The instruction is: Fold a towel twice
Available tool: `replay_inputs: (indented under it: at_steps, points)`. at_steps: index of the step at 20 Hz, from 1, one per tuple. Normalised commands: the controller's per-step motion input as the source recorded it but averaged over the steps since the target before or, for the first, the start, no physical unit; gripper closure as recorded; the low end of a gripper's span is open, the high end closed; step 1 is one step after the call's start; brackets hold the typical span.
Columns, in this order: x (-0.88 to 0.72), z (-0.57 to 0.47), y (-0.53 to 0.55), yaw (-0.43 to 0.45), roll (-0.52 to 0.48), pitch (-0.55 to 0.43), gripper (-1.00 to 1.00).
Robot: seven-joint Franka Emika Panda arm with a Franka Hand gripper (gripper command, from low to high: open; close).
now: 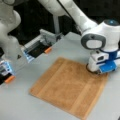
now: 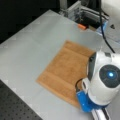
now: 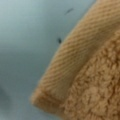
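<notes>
The orange-brown towel (image 1: pixel 67 87) lies spread flat on the grey table, unfolded, in both front views (image 2: pixel 63 67). My gripper (image 1: pixel 96 72) is lowered onto the towel's corner at a front view's right; the hand's white and blue body hides its fingers. From the opposite side the gripper (image 2: pixel 80 88) sits at the towel's lower right edge. The wrist view is filled by the towel's ribbed hem and fluffy pile (image 3: pixel 95 75) very close up, with bare table (image 3: pixel 25 37) to the left. No fingers show there.
A metal fixture with blue-edged blocks and an orange tab (image 1: pixel 47 50) stands at the table's back left, and another orange tab (image 1: pixel 10 79) lies at the left edge. A black perforated board (image 2: pixel 15 107) borders the table. A black cable (image 2: pixel 106 37) runs to the arm.
</notes>
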Motion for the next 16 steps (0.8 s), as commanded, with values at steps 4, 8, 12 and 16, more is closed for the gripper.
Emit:
replay_inputs:
  at_steps: [4,8,12,16]
  points:
    - [0.02,-0.10,-0.11,0.083,-0.083,-0.025,1.00]
    - [0.03,-0.10,-0.10,0.134,-0.061,-0.072,1.00]
    - [0.04,-0.09,-0.08,0.128,-0.060,-0.091,1.00]
    - [0.04,-0.09,-0.04,0.085,-0.059,-0.090,1.00]
